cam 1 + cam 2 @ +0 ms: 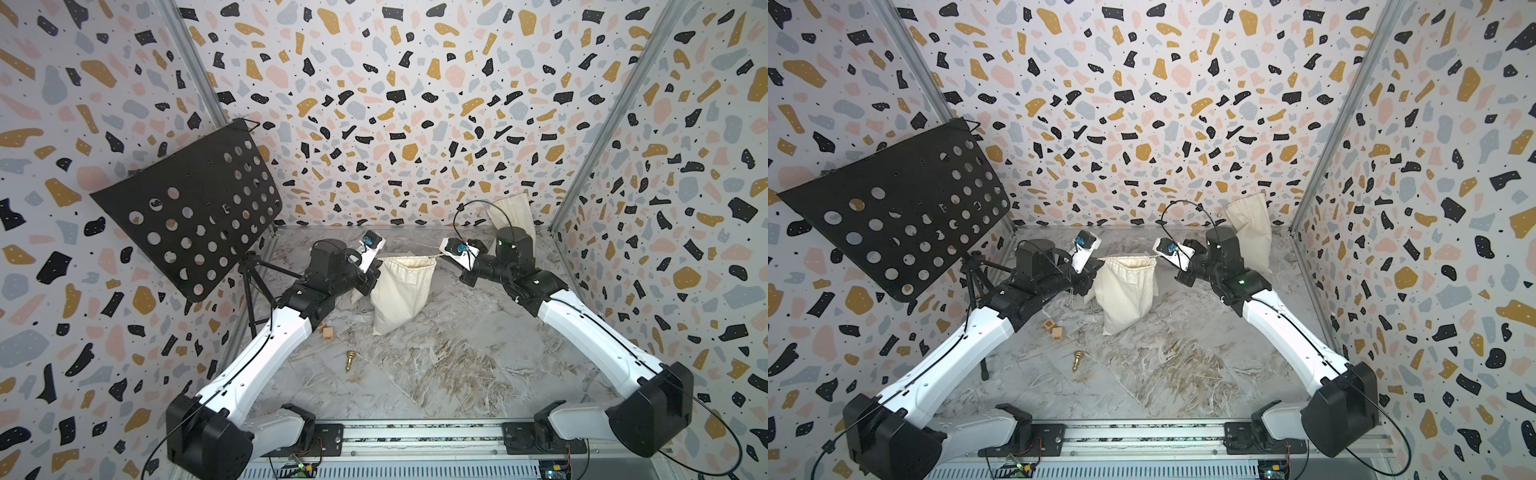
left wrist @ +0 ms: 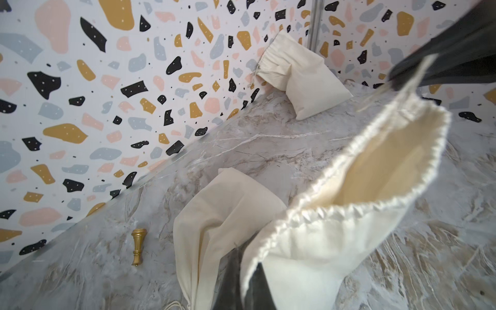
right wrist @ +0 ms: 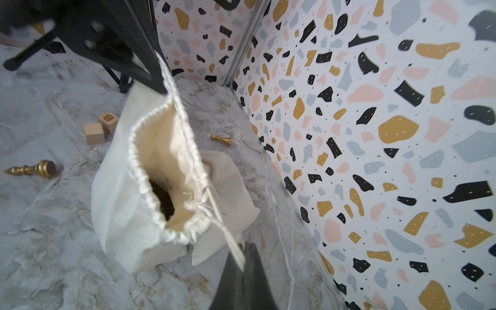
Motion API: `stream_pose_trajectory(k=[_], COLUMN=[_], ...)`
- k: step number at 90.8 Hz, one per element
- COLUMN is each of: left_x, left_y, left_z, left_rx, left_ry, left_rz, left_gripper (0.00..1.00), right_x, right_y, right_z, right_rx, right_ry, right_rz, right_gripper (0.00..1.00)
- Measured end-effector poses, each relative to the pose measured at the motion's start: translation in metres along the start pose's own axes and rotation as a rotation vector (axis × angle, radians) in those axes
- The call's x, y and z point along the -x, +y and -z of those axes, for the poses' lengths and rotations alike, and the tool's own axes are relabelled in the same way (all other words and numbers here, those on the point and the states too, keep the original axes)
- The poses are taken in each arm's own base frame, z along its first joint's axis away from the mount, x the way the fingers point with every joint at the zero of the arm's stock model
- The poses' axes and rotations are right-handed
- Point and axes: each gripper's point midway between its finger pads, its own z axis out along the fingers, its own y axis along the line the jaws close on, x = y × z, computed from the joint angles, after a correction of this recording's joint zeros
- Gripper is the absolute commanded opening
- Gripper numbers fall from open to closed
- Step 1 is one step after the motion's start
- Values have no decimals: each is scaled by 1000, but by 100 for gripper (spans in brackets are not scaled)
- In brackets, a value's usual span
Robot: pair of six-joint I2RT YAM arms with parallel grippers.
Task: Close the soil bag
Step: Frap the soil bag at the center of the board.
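Observation:
The soil bag (image 1: 401, 291) (image 1: 1125, 291) is a cream cloth drawstring sack standing at the middle of the marble table, its mouth stretched between both arms. Dark soil (image 3: 163, 198) shows inside it. My left gripper (image 2: 248, 257) (image 1: 376, 264) is shut on the bag's gathered rim at its left corner. At the right corner my right gripper (image 3: 244, 245) (image 1: 442, 254) is shut on the drawstring (image 3: 214, 206), which runs taut to the rim. The mouth is a long narrow slit, still gaping.
A second cream bag (image 1: 511, 216) leans in the back right corner. A flat cloth bag (image 2: 222, 214) lies behind the soil bag. Gold chess pieces (image 1: 351, 360) (image 3: 221, 139) and wooden blocks (image 1: 328, 332) lie nearby. A black perforated music stand (image 1: 191, 208) stands at left.

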Motion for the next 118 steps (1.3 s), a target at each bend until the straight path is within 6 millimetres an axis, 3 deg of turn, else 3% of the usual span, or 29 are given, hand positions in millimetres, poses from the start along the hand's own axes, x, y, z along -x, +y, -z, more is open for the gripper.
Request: stream_pose_trajectory(k=[12, 30, 45, 59, 73, 103, 118], left_x=[2, 13, 46, 79, 94, 71, 70], left_y=[10, 34, 33, 22, 1, -50, -57], left_z=[-2, 10, 45, 81, 86, 37, 26], left_rx=[32, 113, 130, 100, -1, -222, -247], left_ry=[-1, -42, -169, -313, -389, -302, -298], left_rz=[63, 144, 139, 116, 100, 91, 79], left_gripper=[17, 54, 73, 88, 91, 89, 70], right_x=[27, 79, 110, 117, 114, 105, 103], right_y=[12, 21, 17, 11, 14, 18, 20], right_z=[1, -7, -29, -43, -45, -45, -44], right_rx=[3, -11, -22, -50, -49, -46, -42], right_ry=[-18, -57, -49, -26, -6, 40, 45], right_rz=[10, 29, 42, 40, 35, 33, 29], right_gripper=[0, 0, 0, 0, 0, 0, 0])
